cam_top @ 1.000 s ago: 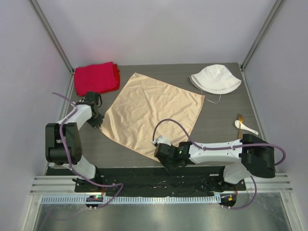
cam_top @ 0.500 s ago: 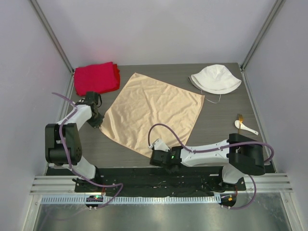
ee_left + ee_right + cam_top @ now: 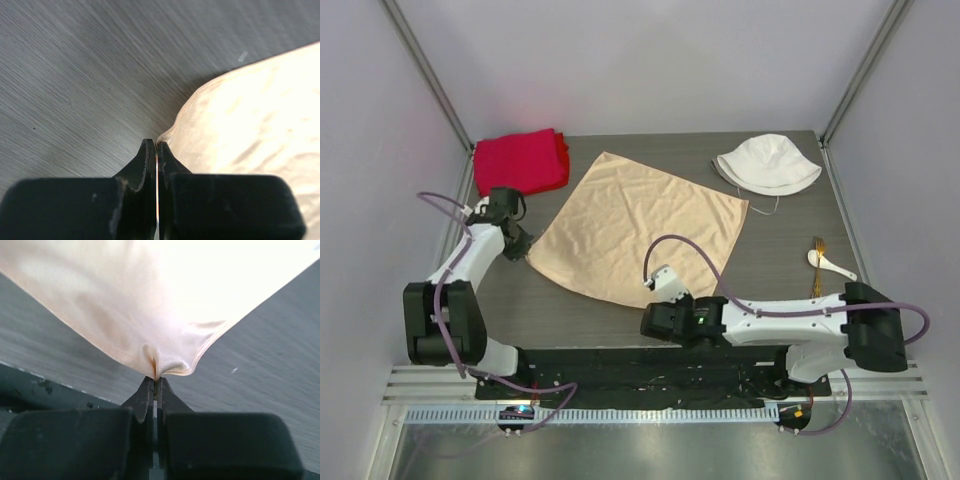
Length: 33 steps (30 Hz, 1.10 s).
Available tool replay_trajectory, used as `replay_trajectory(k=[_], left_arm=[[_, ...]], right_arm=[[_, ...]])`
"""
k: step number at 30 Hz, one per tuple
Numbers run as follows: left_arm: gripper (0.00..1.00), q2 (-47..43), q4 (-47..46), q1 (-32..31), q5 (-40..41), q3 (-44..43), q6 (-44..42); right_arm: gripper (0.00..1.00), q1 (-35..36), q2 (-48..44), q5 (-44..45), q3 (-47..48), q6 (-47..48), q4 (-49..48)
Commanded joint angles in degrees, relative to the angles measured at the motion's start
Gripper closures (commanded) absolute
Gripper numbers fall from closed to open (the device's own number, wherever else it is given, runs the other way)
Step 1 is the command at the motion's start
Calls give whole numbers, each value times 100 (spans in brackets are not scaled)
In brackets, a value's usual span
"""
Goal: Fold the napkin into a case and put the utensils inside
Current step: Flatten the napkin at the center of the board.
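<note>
The peach-tan napkin [image 3: 640, 225] lies spread as a diamond on the dark table. My left gripper [image 3: 525, 252] is shut on its left corner; in the left wrist view the cloth [image 3: 250, 115] runs up to the closed tips of that gripper [image 3: 156, 145]. At the near corner my right gripper [image 3: 650, 302] is shut. The right wrist view shows the napkin [image 3: 165, 300] puckered where this gripper [image 3: 155, 380] pinches it. The utensils, a small white spoon [image 3: 832, 265] beside a gold fork [image 3: 817, 248], lie at the right edge, away from both grippers. No case shows.
A thick red cloth [image 3: 520, 162] lies at the back left, close to my left arm. At the back right sits a white bucket hat [image 3: 767, 163]. The black base strip [image 3: 620, 362] runs along the near edge under the right arm.
My right gripper has gone from open to shut on the napkin's near corner, which now sits a little farther from the edge. The left arm has shifted slightly back with its corner.
</note>
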<state>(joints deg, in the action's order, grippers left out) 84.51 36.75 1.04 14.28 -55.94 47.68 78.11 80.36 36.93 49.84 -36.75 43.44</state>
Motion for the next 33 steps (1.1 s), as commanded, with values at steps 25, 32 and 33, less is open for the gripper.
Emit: replay_trajectory(k=[25, 32, 33], left_arm=[[99, -4504, -107, 10, -462, -3352, -778], [99, -4286, -159, 10, -469, -3740, -690], [99, -4215, -194, 10, -531, -3609, -646]], right_arm=[[99, 135, -2287, -369, 5659, 3130, 1167], [99, 135, -2788, -180, 5449, 3228, 588], [99, 135, -2832, 58, 5292, 3175, 569]])
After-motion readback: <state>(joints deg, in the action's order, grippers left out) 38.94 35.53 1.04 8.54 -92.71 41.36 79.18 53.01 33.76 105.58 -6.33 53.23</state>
